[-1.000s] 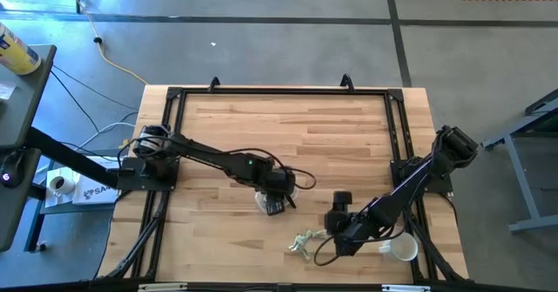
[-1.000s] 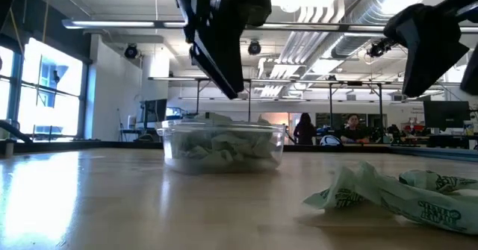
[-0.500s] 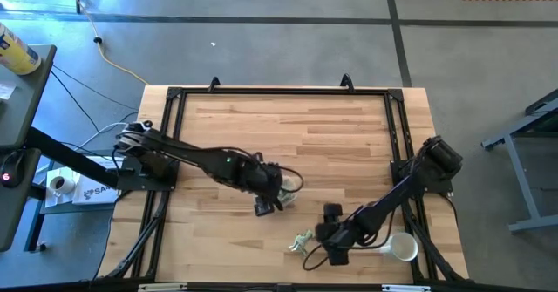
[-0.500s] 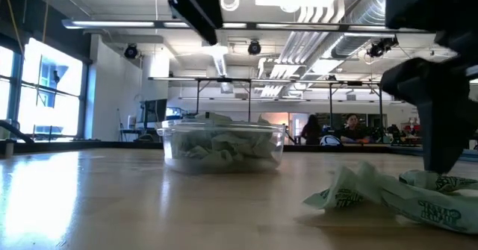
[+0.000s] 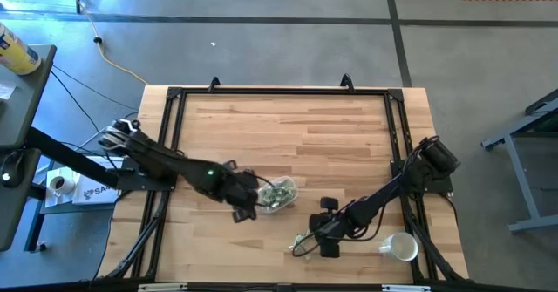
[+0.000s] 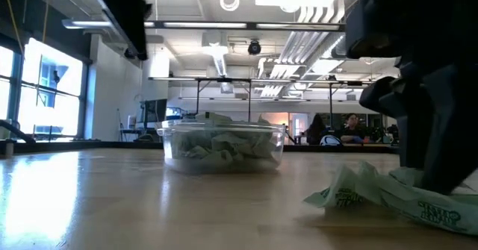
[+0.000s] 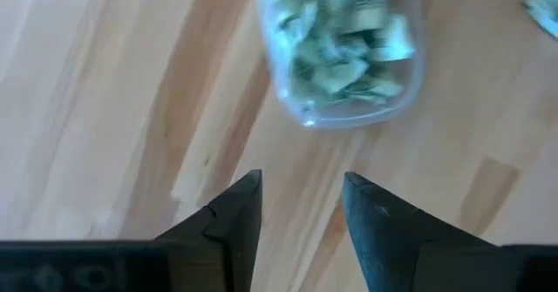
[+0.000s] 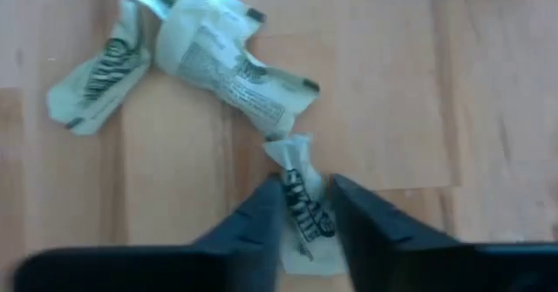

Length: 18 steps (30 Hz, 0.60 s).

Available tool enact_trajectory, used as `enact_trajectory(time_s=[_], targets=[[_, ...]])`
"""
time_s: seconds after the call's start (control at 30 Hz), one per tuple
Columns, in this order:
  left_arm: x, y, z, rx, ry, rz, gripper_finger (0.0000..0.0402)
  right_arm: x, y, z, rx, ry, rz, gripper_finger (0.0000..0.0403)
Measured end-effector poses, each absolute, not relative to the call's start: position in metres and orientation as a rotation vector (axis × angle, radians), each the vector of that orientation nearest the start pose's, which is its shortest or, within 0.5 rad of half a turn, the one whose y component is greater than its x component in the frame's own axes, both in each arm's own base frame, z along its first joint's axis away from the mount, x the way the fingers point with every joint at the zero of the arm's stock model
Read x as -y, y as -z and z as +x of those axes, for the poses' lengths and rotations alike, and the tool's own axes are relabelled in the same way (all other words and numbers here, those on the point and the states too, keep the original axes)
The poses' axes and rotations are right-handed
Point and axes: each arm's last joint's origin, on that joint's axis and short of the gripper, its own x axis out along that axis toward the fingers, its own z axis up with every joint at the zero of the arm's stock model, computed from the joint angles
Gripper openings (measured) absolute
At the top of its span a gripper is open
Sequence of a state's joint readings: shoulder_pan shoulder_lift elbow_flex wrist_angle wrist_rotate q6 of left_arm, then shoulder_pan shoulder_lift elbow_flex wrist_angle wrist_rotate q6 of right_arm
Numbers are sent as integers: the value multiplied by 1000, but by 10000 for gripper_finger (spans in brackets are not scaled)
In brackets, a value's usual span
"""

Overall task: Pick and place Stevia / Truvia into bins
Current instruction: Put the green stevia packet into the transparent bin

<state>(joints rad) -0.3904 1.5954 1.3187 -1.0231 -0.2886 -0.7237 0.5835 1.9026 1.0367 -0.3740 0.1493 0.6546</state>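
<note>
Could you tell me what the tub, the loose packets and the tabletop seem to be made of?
Tub: clear glossy plastic, apparently, its contents visible through the wall. Packets: thin matte paper, creased and printed. Tabletop: light wood, probably butcher block, showing plank seams and grain.

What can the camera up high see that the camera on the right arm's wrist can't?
Only the high view shows the clear bin full of packets, the white mug, the left gripper empty beside the bin, and the whole table. Only the right wrist view shows the print on the loose packets and the right gripper closing on one packet. Both show the small pile of packets on the wood.
</note>
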Motion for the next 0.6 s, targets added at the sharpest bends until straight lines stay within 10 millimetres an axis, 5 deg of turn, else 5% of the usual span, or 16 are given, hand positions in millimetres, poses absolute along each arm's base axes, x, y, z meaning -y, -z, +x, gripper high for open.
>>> enact_trajectory(time_s=[0.13, 0.23, 0.37, 0.6], targets=[[100, -256, 250, -1120, -431, -318, 194, -175, -125, 288, -1229, 23, 144, 12], [94, -241, 226, -1096, -458, -392, 195, -163, -140, 286, -1244, 45, 185, 22], [94, -219, 204, -1042, -429, -487, 195, -141, -186, 304, -1091, 85, 221, 6], [112, -195, 201, -819, -197, -659, 195, -90, -226, 356, -911, 34, 239, 40]])
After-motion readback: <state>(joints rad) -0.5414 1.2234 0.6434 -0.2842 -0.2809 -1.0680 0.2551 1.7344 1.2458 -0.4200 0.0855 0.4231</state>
